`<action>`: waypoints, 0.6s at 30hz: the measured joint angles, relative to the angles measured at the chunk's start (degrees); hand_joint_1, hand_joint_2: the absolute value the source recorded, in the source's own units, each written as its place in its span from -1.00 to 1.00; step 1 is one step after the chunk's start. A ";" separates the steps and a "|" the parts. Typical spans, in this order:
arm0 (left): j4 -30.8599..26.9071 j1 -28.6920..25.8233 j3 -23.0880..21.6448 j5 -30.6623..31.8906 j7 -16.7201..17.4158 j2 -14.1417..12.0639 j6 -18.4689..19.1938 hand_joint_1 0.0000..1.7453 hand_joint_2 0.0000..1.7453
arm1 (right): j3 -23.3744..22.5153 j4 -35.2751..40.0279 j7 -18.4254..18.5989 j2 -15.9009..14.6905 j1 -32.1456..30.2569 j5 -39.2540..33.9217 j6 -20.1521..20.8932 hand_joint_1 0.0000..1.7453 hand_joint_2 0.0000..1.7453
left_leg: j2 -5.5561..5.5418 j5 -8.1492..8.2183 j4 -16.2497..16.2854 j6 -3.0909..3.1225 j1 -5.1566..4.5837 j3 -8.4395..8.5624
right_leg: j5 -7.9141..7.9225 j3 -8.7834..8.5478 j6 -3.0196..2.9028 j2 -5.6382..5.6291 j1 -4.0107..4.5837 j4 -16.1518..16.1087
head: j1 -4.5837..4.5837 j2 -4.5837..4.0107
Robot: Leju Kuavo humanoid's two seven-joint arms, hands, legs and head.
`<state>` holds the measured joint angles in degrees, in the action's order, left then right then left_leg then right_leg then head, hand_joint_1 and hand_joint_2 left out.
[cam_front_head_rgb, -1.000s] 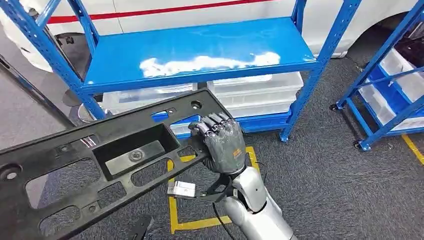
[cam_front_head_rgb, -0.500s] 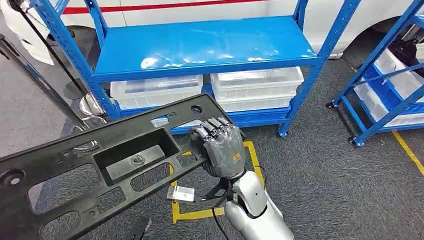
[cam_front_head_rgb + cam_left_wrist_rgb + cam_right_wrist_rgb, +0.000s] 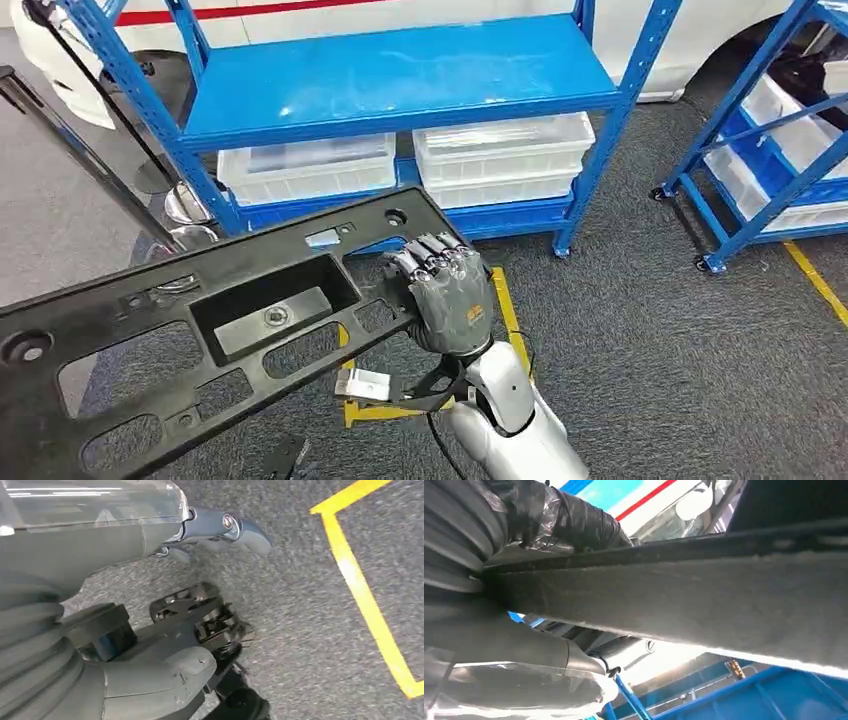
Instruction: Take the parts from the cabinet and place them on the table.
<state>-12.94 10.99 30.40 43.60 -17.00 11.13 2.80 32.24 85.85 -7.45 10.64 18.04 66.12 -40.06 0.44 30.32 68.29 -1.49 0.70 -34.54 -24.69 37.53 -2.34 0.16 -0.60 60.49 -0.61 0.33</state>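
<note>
The whole view had shifted, the blue rack (image 3: 400, 85) sitting farther off than before; the right hand (image 3: 447, 300) still gripped the near-right edge of the long black part (image 3: 210, 330), carried over grey carpet; clear bins (image 3: 505, 160) lay beyond; the part's left end was cut off; the left hand (image 3: 150, 680) held nothing visible, its fingers hard to make out.

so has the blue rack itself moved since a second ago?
Cannot tell. The whole head view shifted, so the camera moved: the blue rack and yellow floor tape shifted together, while the right hand grips the black part.
</note>
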 joint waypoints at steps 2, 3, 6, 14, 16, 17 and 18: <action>0.00 0.21 -0.02 0.02 0.00 0.00 0.04 -1.00 1.00 | 0.00 0.04 0.02 0.00 -0.01 0.04 0.00 1.00 1.00 | -0.08 -0.12 -9.42 0.61 -0.10 6.10 | 0.64 0.44 0.46 -0.04 0.06 0.03 | -0.02 0.00; 0.00 0.31 -0.04 0.02 -0.02 0.02 0.04 -1.00 1.00 | 0.00 0.07 0.04 0.00 0.05 0.11 0.00 1.00 1.00 | -0.20 0.02 -11.20 0.80 -0.46 7.08 | 0.99 0.57 0.88 0.02 0.15 0.02 | 0.04 0.00; 0.00 0.15 -0.18 0.07 0.02 0.02 0.07 -1.00 1.00 | 0.02 0.18 0.02 -0.02 -0.08 0.28 0.00 1.00 1.00 | -0.28 -1.02 -11.10 1.77 -0.73 6.11 | 2.43 0.49 1.98 0.07 -0.01 -0.65 | 0.00 0.00; 0.00 0.12 -0.26 0.04 0.02 0.22 0.07 -1.00 1.00 | 0.02 0.22 0.02 -0.55 -0.44 0.42 0.00 1.00 1.00 | 0.21 -4.81 -10.84 3.20 -0.41 1.54 | -6.49 3.83 2.80 -0.16 -0.05 15.02 | 0.02 0.00; 0.00 0.12 -0.28 0.07 0.02 0.26 0.07 -1.00 1.00 | 0.02 0.22 0.02 -0.59 -0.38 0.42 0.00 1.00 1.00 | 0.17 -5.06 -9.90 2.95 -0.37 0.35 | -3.18 -2.18 2.63 -0.11 -0.22 6.77 | 0.02 0.00; 0.00 0.14 -0.28 0.07 0.04 0.26 0.07 -1.00 1.00 | 0.02 0.22 0.02 -0.59 -0.28 0.42 0.00 1.00 1.00 | 0.16 -5.12 -9.28 2.77 -0.39 -0.17 | -4.68 -4.81 2.39 -0.10 -0.21 1.99 | 0.02 0.00; 0.00 0.23 -0.28 0.07 0.04 0.26 0.07 -1.00 1.00 | 0.02 0.24 0.00 -0.57 -0.26 0.44 0.00 1.00 1.00 | 0.13 -5.22 -8.83 2.41 -0.66 -0.71 | -5.06 -5.76 2.24 -0.23 0.17 0.45 | 0.00 0.00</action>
<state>-12.94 11.22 30.12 43.67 -16.96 11.39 2.86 32.26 86.09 -7.45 10.08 17.78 66.55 -40.06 0.57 25.10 59.45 0.92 0.04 -35.25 -29.75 31.76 -0.09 -0.07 -0.43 60.94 -0.61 0.33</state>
